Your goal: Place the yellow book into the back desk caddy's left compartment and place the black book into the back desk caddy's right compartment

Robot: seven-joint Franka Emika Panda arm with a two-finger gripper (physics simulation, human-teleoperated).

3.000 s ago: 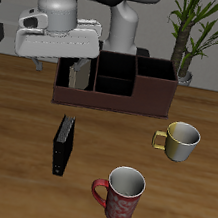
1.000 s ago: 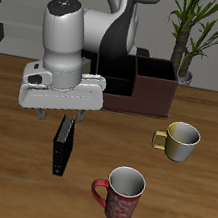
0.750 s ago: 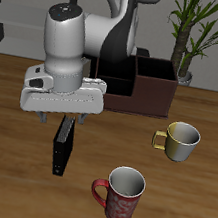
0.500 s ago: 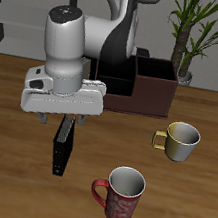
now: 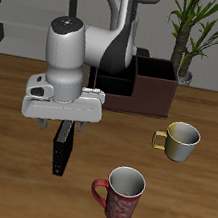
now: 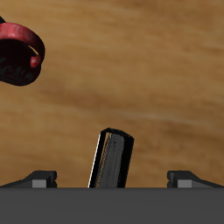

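**Gripper above the black book**

The two-finger gripper [image 5: 60,126] hangs with fingers apart over the slim, all-black rectangular book [image 5: 63,146], which stands on its long edge on the wooden table [image 5: 7,179], in front of the dark reddish-brown desk caddy [image 5: 150,91]. I judge the book stiff, light and smooth; pinching across its thin flat covers looks safest.
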